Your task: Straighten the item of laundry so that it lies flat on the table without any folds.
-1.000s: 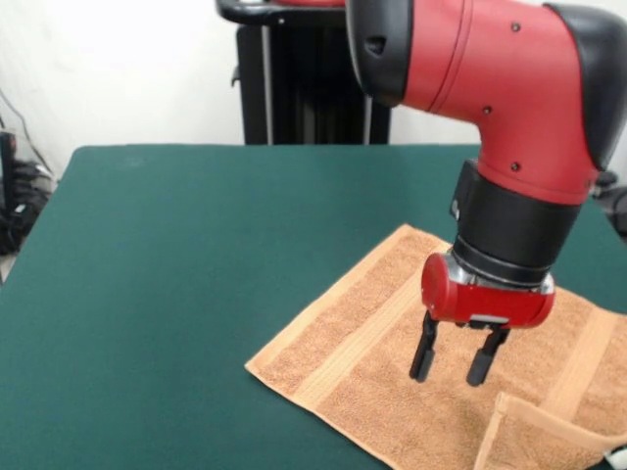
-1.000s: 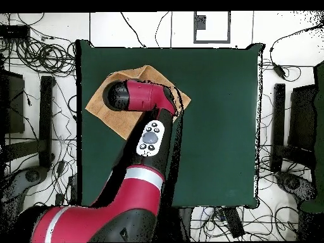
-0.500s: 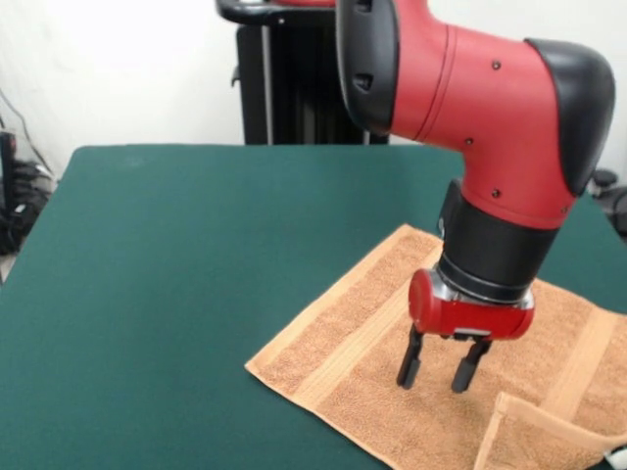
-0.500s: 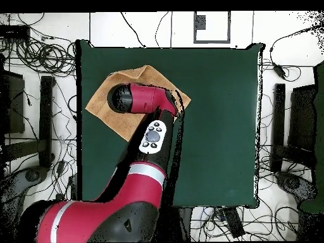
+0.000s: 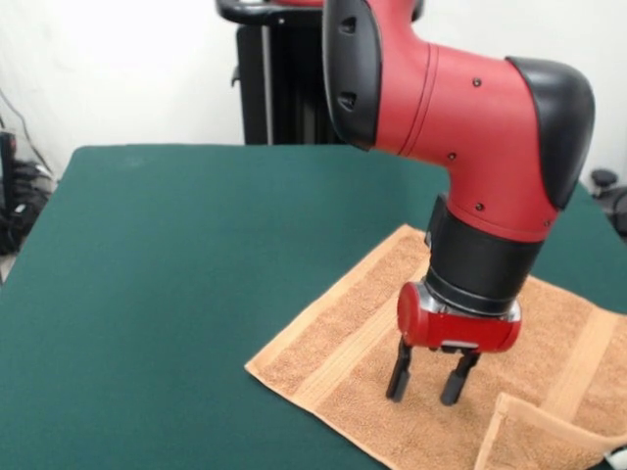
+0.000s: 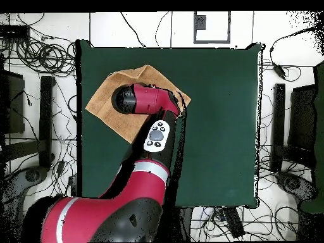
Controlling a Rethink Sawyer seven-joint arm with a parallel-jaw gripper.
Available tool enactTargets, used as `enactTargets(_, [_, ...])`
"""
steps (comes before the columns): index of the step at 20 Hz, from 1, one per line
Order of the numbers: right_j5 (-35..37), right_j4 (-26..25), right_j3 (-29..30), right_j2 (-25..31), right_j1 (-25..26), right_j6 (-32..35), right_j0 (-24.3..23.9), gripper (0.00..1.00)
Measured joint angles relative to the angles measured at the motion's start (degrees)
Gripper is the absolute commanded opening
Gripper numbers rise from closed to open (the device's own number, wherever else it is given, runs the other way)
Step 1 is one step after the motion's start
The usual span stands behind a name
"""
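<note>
Orange-tan terry, the towel (image 5: 431, 382) lies on the green table (image 5: 176, 255), directly under the gripper (image 5: 426, 374), whose two fingers hang apart and hold nothing, tips just above or touching the pile; which, I cannot tell. From the gripper, the flap (image 5: 544, 441) doubled over at the towel's near corner lies toward the front view's lower right. The towel's long axis runs diagonally, from its flat corner near the table's middle toward that fold, so the fold likely needs drawing outward.
</note>
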Motion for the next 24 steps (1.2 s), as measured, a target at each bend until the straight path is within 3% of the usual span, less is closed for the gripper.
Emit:
enactTargets(14, [-0.55,0.83,-1.3,-0.57,0.87,0.05,1.01,1.0])
enactTargets(24, [-0.55,8.22,-8.55,-2.59,5.47,3.72,4.1,1.0])
